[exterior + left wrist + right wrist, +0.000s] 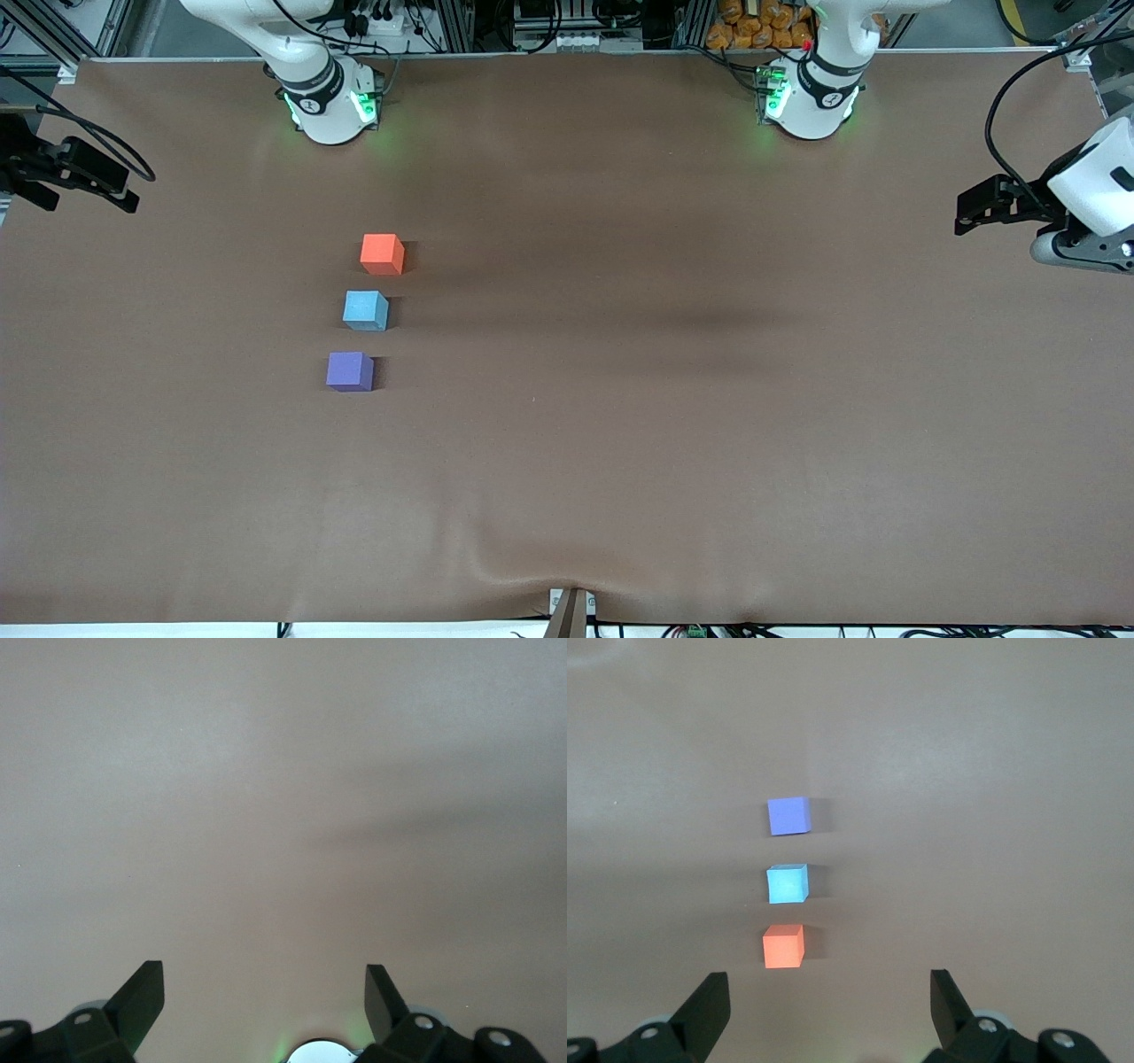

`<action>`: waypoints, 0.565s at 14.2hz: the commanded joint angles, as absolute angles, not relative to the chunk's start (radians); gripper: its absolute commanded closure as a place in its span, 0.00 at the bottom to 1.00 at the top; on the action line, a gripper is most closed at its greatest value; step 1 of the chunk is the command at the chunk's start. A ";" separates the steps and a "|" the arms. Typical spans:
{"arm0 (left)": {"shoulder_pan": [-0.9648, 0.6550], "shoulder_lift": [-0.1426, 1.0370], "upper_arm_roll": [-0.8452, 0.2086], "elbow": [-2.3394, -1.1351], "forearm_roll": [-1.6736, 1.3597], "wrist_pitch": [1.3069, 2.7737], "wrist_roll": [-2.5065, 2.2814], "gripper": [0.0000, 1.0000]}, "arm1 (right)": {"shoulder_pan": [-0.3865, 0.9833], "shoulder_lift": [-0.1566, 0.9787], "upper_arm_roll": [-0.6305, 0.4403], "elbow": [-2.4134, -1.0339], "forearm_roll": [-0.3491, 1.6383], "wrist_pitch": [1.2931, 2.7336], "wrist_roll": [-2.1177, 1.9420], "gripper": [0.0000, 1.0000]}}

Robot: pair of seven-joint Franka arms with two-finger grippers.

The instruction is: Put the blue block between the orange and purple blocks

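The blue block sits on the brown table between the orange block, which is farther from the front camera, and the purple block, which is nearer. The three form a short line with small gaps, toward the right arm's end. My right gripper is open and empty, high over the table near its base. Its view shows the orange block, the blue block and the purple block. My left gripper is open and empty over bare table. Both grippers show in the front view.
The black right gripper with cables juts in at the right arm's end of the table. The white and black left gripper juts in at the left arm's end. The arm bases stand along the table's edge farthest from the front camera.
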State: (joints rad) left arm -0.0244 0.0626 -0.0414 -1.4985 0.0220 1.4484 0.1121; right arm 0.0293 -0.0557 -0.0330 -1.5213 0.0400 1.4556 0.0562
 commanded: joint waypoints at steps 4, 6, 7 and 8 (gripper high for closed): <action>-0.023 0.067 -0.043 -1.485 0.023 1.445 0.103 0.00 | 0.034 -0.044 -0.043 -1.497 0.069 1.431 0.061 0.00; -0.026 0.067 -0.043 -1.485 0.021 1.445 0.101 0.00 | 0.034 -0.044 -0.043 -1.499 0.069 1.430 0.060 0.00; -0.026 0.067 -0.043 -1.485 0.021 1.445 0.101 0.00 | 0.034 -0.044 -0.043 -1.500 0.069 1.422 0.058 0.00; -0.026 0.067 -0.044 -1.483 0.018 1.445 0.101 0.00 | 0.034 -0.044 -0.043 -1.500 0.069 1.414 0.058 0.00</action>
State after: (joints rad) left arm -0.0252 0.0626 -0.0418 -1.4985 0.0220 1.4484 0.1121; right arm 0.0293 -0.0551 -0.0349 -1.5214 0.0532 1.4388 0.0562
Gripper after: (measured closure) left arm 0.000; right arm 0.000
